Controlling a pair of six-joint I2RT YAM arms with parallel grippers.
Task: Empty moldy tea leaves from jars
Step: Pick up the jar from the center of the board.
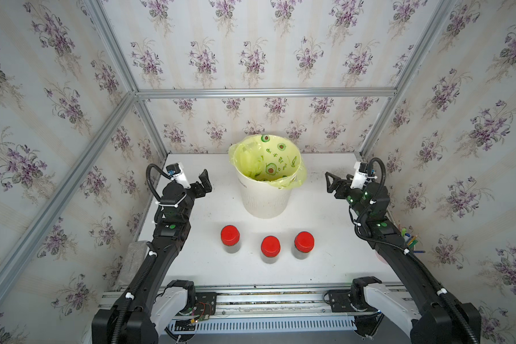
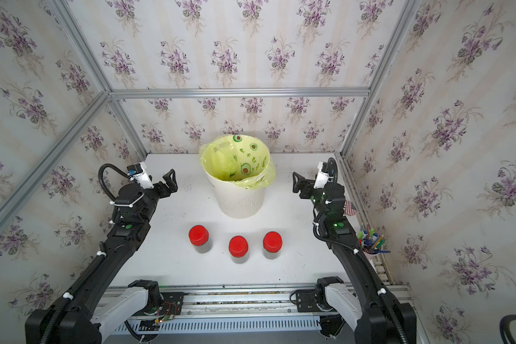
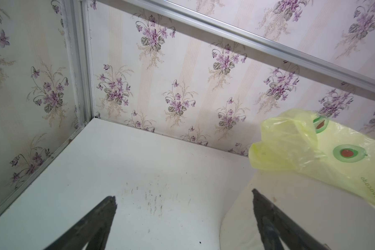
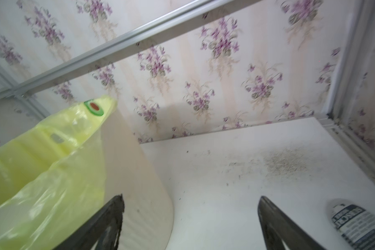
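Upright, three red-lidded jars [image 1: 270, 250] hold dark tea leaves [image 1: 232, 248].

Around me stand walls [image 1: 251, 53] papered in pale stripes with purple violet bouquets, held by aluminium frame bars [image 1: 265, 93]. My white tabletop [image 1: 325, 268] is evenly lit, smudged with dark specks [image 4: 286, 162] far right. A cup of pens [image 2: 371, 242] sits at its right edge.
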